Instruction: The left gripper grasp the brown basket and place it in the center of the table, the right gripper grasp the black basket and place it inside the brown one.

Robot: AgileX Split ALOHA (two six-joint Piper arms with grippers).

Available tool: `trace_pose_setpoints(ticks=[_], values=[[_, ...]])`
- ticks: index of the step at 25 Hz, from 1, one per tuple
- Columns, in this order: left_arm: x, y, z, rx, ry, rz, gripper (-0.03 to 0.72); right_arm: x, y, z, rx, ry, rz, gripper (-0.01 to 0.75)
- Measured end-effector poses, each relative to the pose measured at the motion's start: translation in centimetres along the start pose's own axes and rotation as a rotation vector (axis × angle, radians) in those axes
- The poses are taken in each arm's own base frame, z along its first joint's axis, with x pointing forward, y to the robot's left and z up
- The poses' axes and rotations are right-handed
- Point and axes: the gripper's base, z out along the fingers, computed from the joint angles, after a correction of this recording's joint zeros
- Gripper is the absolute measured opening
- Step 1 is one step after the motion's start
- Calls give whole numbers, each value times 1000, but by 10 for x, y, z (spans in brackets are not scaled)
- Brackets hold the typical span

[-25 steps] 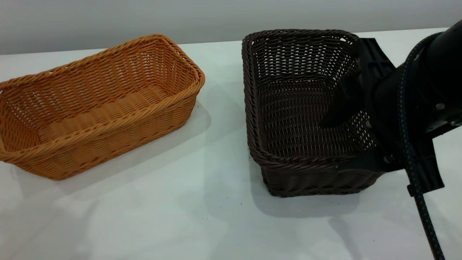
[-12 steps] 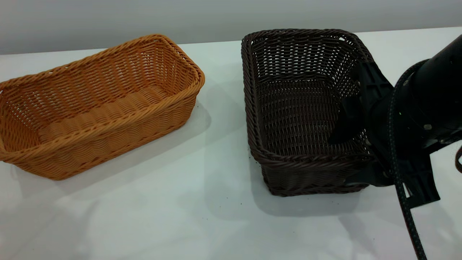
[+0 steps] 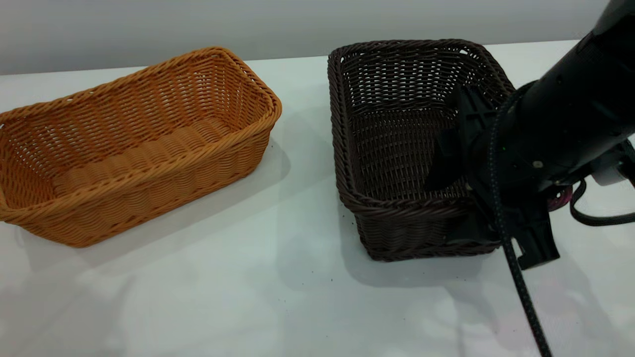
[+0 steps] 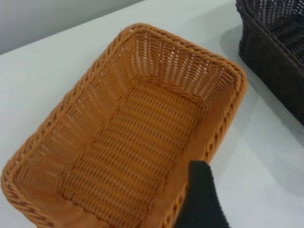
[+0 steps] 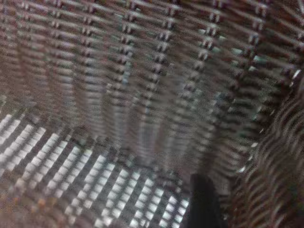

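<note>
At the table's (image 3: 278,307) right side, the right gripper (image 3: 454,206) straddles the black basket's (image 3: 397,148) wall, fingers apart (not yet clamped), while the brown basket (image 3: 129,144) lies well leftward.

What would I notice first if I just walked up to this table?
Two woven baskets on the white table: a bright brown basket at the left and a black basket at the right. The big right gripper straddles the black basket's near right corner, one finger inside. The left gripper's dark finger pokes over the brown basket's rim.
</note>
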Motion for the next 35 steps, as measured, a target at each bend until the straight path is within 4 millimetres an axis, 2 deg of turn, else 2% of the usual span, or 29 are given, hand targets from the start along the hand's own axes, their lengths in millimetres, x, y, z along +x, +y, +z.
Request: trace_pose_setpoints(ticks=[6,15,17,20,23,31,35], values=[[0,0,0,4,5,0,456,-5,-8,13,41,-30,21,440],[0,0,0,3,4,0,456,-6,-7,13,30,-39,68,428],[0,0,0,3,4,0,456,-7,-6,13,19,-51,77,396],[0,0,0,3,4,0,456,-8,-5,13,13,-58,77,293],[1,0,0,5,6,0,456,-9,-5,13,6,-66,94,127],[5,-4,-1,46,59,7,456,-10,-4,13,-4,-76,64,121],[9,-2,-1,18,96,64,456,-12,2,5,-29,-73,8,121]])
